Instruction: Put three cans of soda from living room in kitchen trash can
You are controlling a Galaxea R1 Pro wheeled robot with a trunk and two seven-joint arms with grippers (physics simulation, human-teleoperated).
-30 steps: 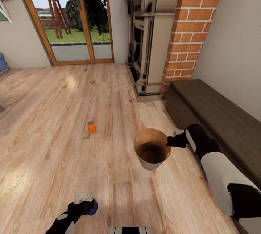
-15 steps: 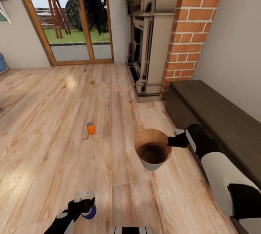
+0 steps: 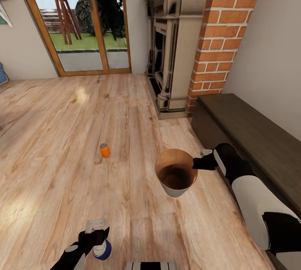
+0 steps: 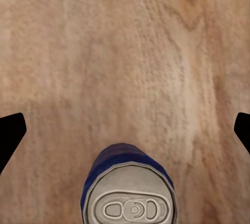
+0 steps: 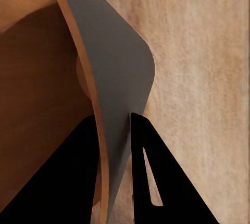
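Observation:
A dark blue can of soda (image 3: 102,250) stands upright on the wood floor just under my left gripper (image 3: 97,232). In the left wrist view its grey top (image 4: 129,206) faces the camera, and my left gripper (image 4: 125,130) is open, fingertips wide apart and clear of the can. An orange can of soda (image 3: 104,150) stands on the floor further ahead. My right gripper (image 3: 195,163) is shut on the rim of the tash can (image 3: 176,173), holding it above the floor with its brown inside showing. The right wrist view has my right gripper (image 5: 113,117) pinching the grey wall (image 5: 117,73).
A brick fireplace (image 3: 184,39) rises ahead to the right. A dark wooden bench (image 3: 251,132) runs along the right wall beside my right arm. A glass door (image 3: 79,19) lies ahead to the left. Open wood floor (image 3: 54,136) spreads to the left.
The blue can still stands on the floor and has only shifted in view as I moved. The left gripper has not yet grasped it. The right arm and the tash can hold still.

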